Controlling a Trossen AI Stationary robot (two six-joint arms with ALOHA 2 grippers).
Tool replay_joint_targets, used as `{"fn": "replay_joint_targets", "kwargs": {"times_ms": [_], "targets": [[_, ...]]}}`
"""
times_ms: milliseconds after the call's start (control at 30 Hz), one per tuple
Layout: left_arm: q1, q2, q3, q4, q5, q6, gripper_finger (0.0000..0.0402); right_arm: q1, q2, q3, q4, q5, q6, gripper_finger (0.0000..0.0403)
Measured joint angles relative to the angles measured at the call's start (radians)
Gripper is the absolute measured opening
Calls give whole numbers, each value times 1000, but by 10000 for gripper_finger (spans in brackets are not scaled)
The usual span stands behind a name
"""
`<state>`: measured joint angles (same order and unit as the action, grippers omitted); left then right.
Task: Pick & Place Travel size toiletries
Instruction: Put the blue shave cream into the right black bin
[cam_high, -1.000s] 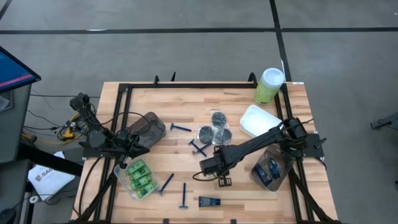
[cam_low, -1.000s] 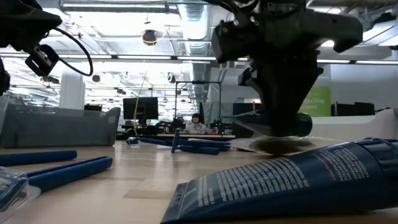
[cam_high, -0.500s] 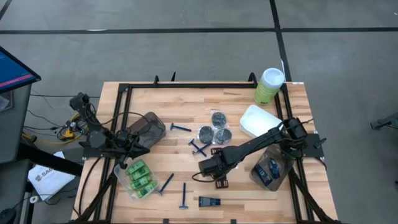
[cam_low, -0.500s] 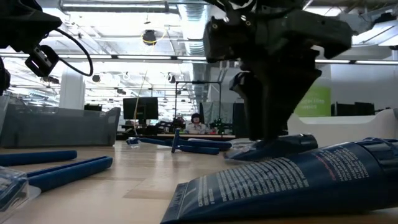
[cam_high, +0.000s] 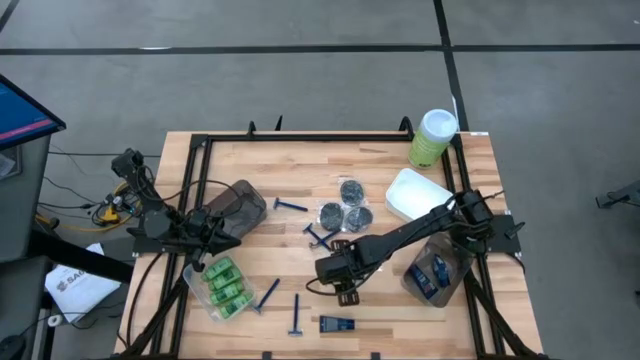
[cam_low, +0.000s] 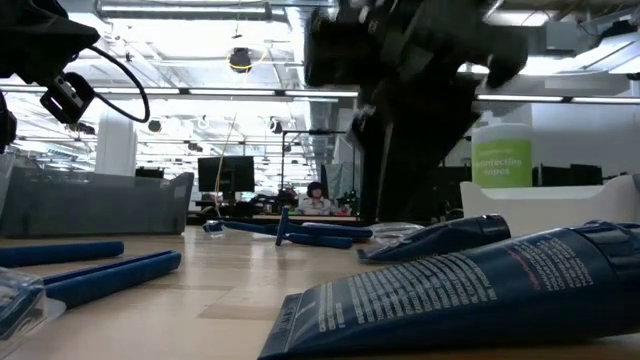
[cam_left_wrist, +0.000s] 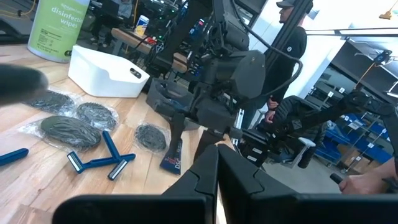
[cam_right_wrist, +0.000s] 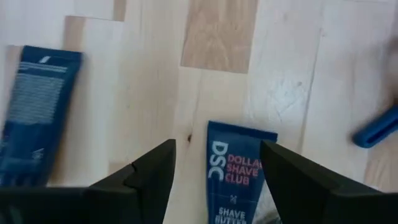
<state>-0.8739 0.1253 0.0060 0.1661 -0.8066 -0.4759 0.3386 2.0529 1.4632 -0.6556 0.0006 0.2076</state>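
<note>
Dark-blue tube (cam_right_wrist: 239, 171) reads "DSC DOLLAR SHAVE CLUB".

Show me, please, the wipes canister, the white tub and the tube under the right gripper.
Wipes canister (cam_high: 431, 139), high view: its white lid.
White tub (cam_high: 418, 193), high view: its middle.
Tube (cam_right_wrist: 237, 173), right wrist view: its printed label.
</note>
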Motion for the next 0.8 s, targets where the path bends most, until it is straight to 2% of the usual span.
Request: {"fn": "replay_joint_targets", "kwargs": {"times_ms": [267,400,533,800], "targets": [[0,9,0,0,1,0,2,2,58,12,-40,13,42,241],[0,20,0,-2,5,0,2,-3,59,8,-47,52,55,226],[0,27,0,-1,11,0,2,-12,58,8,-78,72,55,177],[0,26,0,0,11,0,2,-12,57,9,-85,74,55,46]]}}
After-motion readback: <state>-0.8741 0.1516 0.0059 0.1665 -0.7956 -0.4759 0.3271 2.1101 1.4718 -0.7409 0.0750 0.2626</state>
